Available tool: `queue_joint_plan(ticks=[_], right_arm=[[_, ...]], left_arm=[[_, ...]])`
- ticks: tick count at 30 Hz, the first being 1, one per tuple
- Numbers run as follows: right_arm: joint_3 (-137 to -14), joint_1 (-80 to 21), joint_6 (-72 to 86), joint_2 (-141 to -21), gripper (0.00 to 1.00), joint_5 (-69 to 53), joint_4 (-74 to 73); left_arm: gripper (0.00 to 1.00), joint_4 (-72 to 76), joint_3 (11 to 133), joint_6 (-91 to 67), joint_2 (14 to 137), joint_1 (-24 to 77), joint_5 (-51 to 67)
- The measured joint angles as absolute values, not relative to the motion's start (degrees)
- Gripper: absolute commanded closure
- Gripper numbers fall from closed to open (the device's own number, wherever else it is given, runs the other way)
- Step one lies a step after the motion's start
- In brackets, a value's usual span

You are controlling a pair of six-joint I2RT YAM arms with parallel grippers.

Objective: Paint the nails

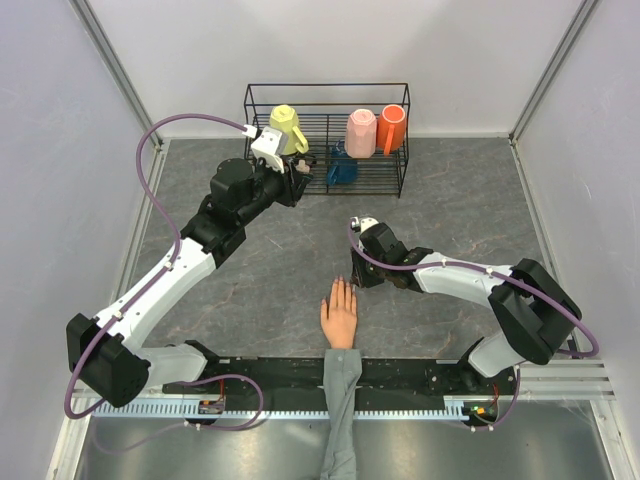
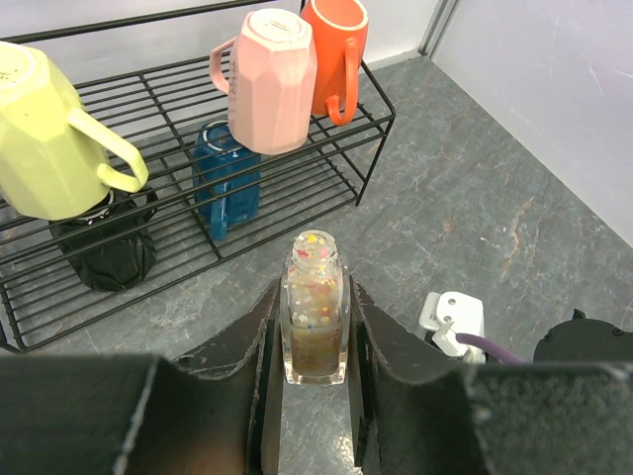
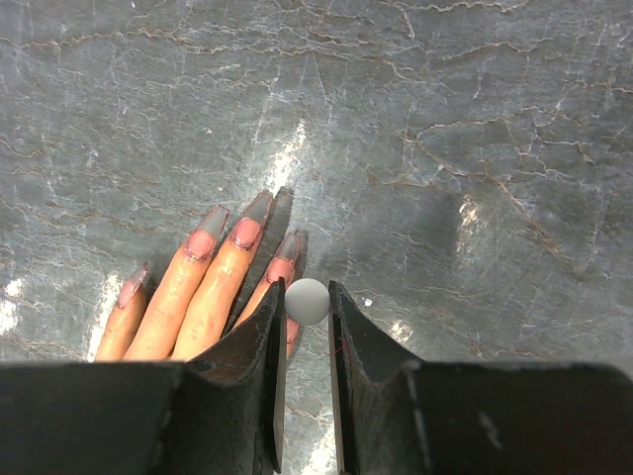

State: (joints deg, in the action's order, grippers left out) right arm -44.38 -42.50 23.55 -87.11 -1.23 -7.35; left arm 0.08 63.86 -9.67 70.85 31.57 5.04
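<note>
Grey marbled worktop point(image 1: 450, 200): carrying a peach hand at the near middle and a wire rack at the far edge.
Hand point(image 1: 340, 318): lying flat, fingers pointing away from the arm bases, its grey sleeve point(image 1: 342, 400) running off the near edge.
Nails point(image 3: 210, 223): tipping the fingers; in the right wrist view they are showing greyish with pink edges, fanning out ahead and to the left of the jaw tips.
Right jaws: hanging over the fingertips, closing narrowly on the nail-polish brush's pale cap, seen end-on.
Brush cap against nails: sitting just beside the nearest nail, whose finger is running under the left jaw tip; whether anything is touching it, I cannot tell.
Left jaws: well apart from the hand, up near the rack, clamping an upright clear bottle point(image 2: 315, 307) by its sides.
Bottle: carrying speckled, amber-tinted contents, its neck standing open at the top.
Rack point(image 1: 330, 140): holding a yellow mug point(image 2: 45, 134), a pink mug point(image 2: 267, 79), an orange mug point(image 2: 331, 49), a blue item point(image 2: 227, 183) and a black one point(image 2: 99, 247).
Wrist views only: showing the nail colour, the brush cap and the bottle.
Top view only: showing the whole hand with both arms; there the nails are reading too small to make out.
</note>
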Motion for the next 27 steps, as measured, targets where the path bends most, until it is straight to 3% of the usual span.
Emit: queue_joint_plan(ticks=[27], right_arm=[[-45.0, -42.2, 24.1, -82.6, 1.0, -1.7, -11.7]], left_arm=[[0.98, 0.1, 63.9, -11.7, 69.5, 31.6, 5.0]])
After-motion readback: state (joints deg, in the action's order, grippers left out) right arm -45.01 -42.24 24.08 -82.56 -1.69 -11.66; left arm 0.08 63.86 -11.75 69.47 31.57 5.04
